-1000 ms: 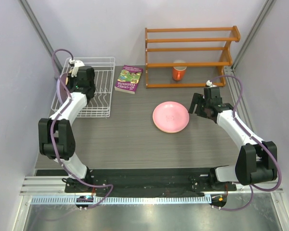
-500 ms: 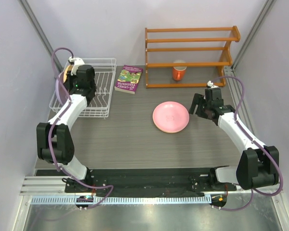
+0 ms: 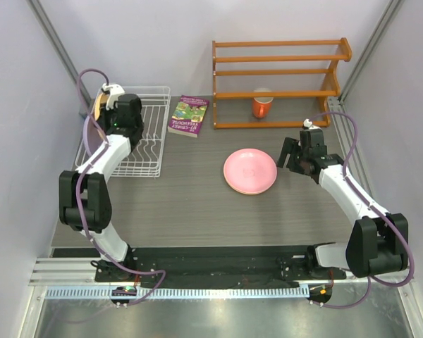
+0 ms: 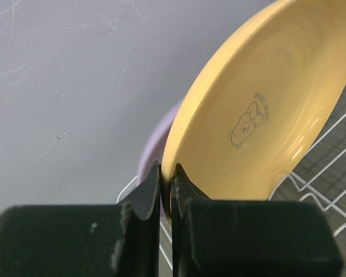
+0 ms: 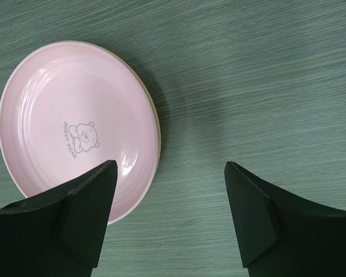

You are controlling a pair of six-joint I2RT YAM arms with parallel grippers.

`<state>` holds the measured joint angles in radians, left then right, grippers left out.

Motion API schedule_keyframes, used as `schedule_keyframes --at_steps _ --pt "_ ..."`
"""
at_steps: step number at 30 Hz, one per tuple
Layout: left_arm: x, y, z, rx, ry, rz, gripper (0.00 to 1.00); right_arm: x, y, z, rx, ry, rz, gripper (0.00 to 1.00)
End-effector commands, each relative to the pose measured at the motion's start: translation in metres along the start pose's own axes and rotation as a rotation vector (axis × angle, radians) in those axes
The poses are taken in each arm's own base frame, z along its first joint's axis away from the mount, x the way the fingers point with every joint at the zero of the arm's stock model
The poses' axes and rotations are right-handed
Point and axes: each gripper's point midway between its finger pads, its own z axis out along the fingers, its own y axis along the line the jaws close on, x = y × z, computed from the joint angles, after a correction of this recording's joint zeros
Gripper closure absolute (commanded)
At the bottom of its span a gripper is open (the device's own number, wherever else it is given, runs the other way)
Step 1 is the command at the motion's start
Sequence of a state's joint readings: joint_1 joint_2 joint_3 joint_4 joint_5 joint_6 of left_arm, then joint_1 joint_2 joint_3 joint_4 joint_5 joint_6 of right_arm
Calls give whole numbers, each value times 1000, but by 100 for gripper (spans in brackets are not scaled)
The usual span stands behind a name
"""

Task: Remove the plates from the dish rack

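A yellow-orange plate (image 4: 259, 109) stands on edge in the white wire dish rack (image 3: 146, 141) at the far left. My left gripper (image 4: 168, 176) is shut on its rim. Behind it in the left wrist view a sliver of the lavender plate (image 4: 153, 147) shows. From above only a thin edge of the yellow-orange plate (image 3: 97, 105) peeks past the wrist. The pink plate (image 3: 249, 170) lies flat on the table at centre right. My right gripper (image 5: 170, 167) hangs open just right of the pink plate (image 5: 75, 127), holding nothing.
An orange wooden shelf (image 3: 278, 84) stands at the back right with an orange mug (image 3: 261, 105) on its lowest level. A book (image 3: 189, 116) lies between the rack and the shelf. Walls close in on both sides.
My left gripper has drifted a little to the right and back at the rack, still on the yellow-orange plate. The right arm has barely shifted.
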<state>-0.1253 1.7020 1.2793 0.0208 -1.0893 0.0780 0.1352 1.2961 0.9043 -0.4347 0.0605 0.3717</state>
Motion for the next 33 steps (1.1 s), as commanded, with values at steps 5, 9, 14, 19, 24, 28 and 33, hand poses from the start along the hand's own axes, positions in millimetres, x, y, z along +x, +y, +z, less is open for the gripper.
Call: schedule_keyframes --at_steps 5,9,14,19,24,28,33 --pt "-80 24 -44 109 -67 -213 100 -35 15 -22 -62 -107 -21 19" --pt "-86 25 -64 185 -56 -231 100 -38 28 -30 -134 -107 -16 19" --pt "-77 -7 -103 508 31 -336 100 -38 63 -38 -307 -89 -29 19" --pt "-49 -55 -148 808 146 -387 100 -47 108 -51 -521 -115 -7 17" --pt "-34 -101 -211 1125 234 -429 100 -54 147 -63 -665 -152 -6 16" --pt "-14 -129 -260 1280 299 -400 100 -51 170 -62 -733 -141 -2 16" --pt "-3 -142 -300 1388 336 -403 100 -46 188 -55 -765 -133 0 16"
